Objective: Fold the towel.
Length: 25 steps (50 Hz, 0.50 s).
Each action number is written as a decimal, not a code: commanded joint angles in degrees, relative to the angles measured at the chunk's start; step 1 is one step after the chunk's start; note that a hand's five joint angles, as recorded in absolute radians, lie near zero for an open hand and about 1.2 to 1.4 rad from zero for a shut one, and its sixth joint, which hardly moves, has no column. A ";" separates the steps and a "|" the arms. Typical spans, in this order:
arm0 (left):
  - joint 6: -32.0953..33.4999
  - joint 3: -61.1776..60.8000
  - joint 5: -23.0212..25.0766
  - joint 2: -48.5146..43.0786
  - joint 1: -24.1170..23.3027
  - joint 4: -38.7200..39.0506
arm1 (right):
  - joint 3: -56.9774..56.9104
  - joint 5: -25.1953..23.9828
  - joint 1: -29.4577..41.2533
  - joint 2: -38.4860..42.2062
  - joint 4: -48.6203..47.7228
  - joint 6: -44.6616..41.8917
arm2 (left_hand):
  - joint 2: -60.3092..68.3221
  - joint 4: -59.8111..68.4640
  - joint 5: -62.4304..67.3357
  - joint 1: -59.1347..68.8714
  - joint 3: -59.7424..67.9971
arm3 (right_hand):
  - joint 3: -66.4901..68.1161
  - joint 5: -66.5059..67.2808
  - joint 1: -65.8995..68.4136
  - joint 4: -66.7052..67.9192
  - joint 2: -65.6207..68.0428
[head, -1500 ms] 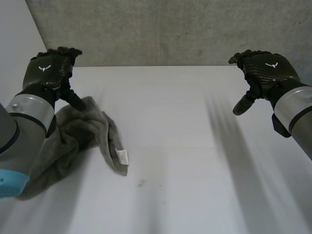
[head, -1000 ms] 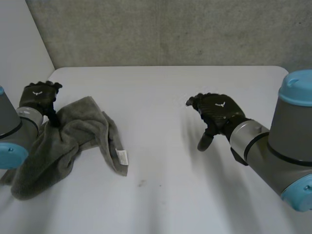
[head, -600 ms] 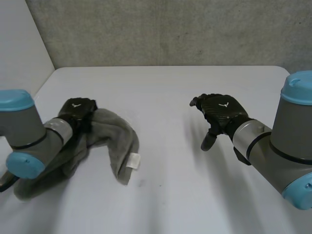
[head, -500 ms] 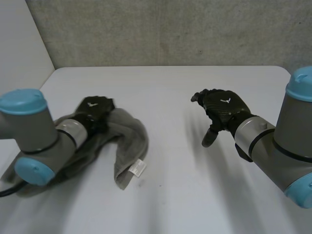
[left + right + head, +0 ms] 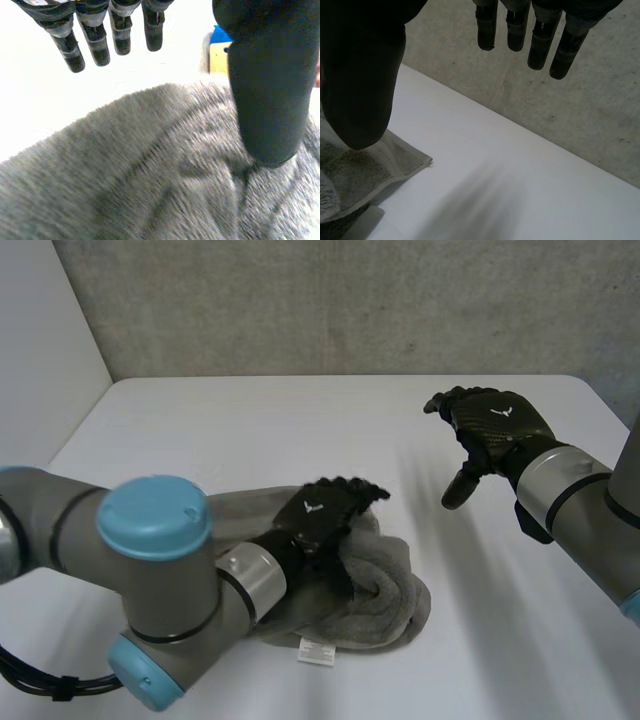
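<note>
Moved: left hand (image 5: 325, 512) has swept from the left side of the table (image 5: 250, 420) to its middle and dragged the towel (image 5: 385, 590) along. Half a second ago both sat further left.
Left hand: lies palm down on top of the towel. In my left wrist view the fingers (image 5: 100, 45) are straight and clear of the cloth, and the thumb (image 5: 267, 95) tip touches the pile. Nothing pinched, hand spread.
Right hand (image 5: 492, 420): in the air over the far right of the table, well apart from the towel. Its fingers (image 5: 540, 45) are straight and loose, its thumb (image 5: 360, 80) stands apart from them, and it holds nothing.
Towel: grey, bunched in a rumpled heap at the near middle of the table, partly under my left forearm. A white tag (image 5: 317, 651) sticks out on the near side of the heap. My right wrist view shows one flat corner beside my right thumb.
Edges: the far table edge meets the concrete wall (image 5: 350, 300). The left edge runs along a pale side wall (image 5: 40, 350).
Room: bare table beyond the towel, and between the towel and my right hand.
Count: one towel, one tag, two hands.
Changed: towel is more bunched than before, and the tag is now on the near side. Right hand has gone further right and farther out.
</note>
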 commanded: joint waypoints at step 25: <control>11.01 -0.27 0.23 3.92 12.64 -15.67 | -2.69 -7.12 -1.05 8.19 16.56 1.17 | 2.23 2.12 1.99 1.90 2.09 | -3.83 -3.25 -2.72 -4.78 -4.29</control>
